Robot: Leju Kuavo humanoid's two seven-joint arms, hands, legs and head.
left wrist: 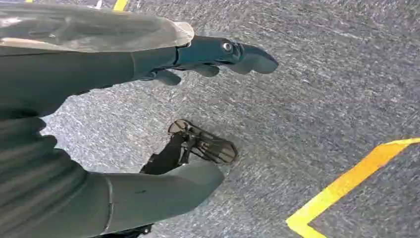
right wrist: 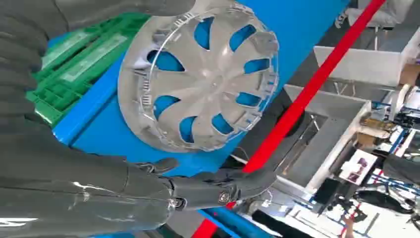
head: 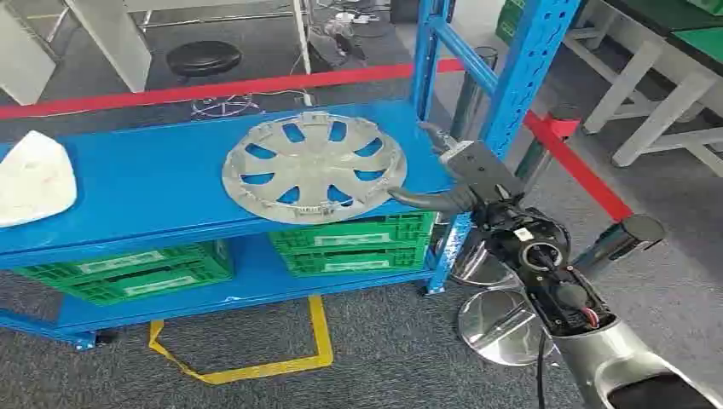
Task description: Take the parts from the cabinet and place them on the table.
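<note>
Blue shelf (head: 153,183), hubcap (head: 314,168) overhanging front edge

Silver-grey wheel cover (head: 315,168): round, plastic, spoked with oval cut-outs through which blue shows; clip tabs ring its rim. Lies flat on the cabinet's (head: 153,192) upper blue shelf, centre of the head frame, near the shelf's front edge and right end.

White part (head: 31,177): rounded, roughly triangular, lies on the same shelf at the left edge of the frame, well apart from the cover.
</note>
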